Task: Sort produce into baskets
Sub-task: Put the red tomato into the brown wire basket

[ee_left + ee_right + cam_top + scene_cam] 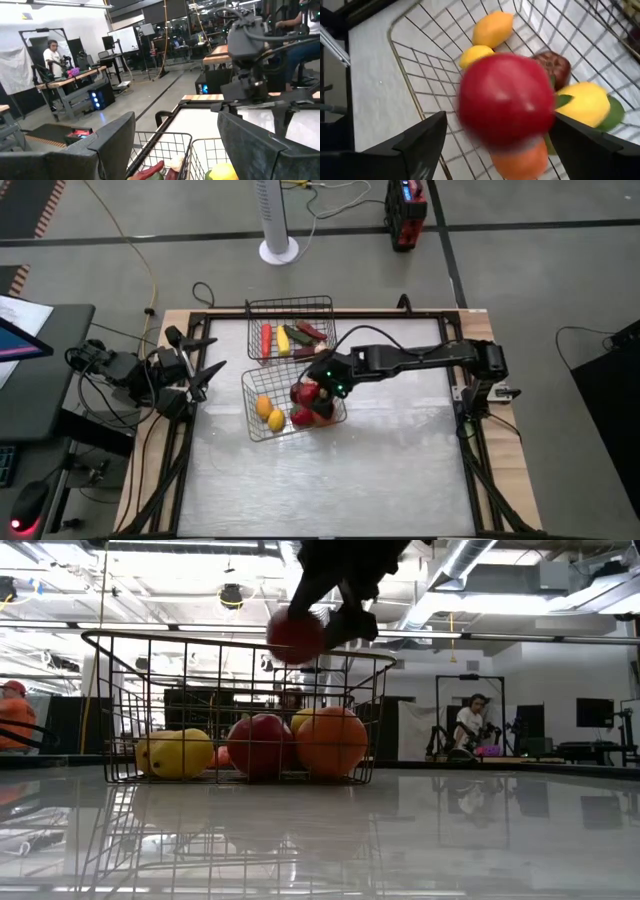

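Red apple (506,101) fills the right wrist view between the right gripper's (322,388) fingers, which stand wide apart, neither clearly touching it; in the low view it sits just above the near basket's (105,700) rim. Lemons (492,28) and an orange (331,741) lie inside. Left gripper (205,360) waits partly open at the table's left edge.
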`<state>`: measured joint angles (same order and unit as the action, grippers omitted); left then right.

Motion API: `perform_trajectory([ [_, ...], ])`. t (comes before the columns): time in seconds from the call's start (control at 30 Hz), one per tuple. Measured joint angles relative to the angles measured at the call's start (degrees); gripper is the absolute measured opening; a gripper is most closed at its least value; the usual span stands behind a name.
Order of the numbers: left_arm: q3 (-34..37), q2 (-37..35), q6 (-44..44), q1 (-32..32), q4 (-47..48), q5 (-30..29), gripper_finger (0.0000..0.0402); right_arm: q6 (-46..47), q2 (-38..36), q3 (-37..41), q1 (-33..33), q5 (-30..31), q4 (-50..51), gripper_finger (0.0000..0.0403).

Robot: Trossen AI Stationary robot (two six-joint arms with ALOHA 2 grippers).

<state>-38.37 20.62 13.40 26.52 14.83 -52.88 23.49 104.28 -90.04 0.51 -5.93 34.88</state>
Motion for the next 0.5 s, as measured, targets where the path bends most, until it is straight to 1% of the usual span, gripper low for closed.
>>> perform_trajectory([
  [0.13,0.0,0.0,0.1,0.0,-0.1,0.0,0.0272,0.0,-0.4,0.0,0.7,0.0,1.4,0.0378],
  [0.33,0.0,0.0,0.5,0.0,-0.4,0.0,0.0272,0.0,-1.3,0.0,1.3,0.0,7.1,0.0377],
  [0.4,0.0,0.0,1.8,0.0,-2.0,0.5,0.0272,0.0,-2.3,0.0,1.2,2.1,10.0,0.0375],
  [0.5,0.0,-0.3,3.4,0.0,-4.5,4.6,0.0272,-1.8,-5.0,0.1,-0.8,9.3,10.8,0.037],
])
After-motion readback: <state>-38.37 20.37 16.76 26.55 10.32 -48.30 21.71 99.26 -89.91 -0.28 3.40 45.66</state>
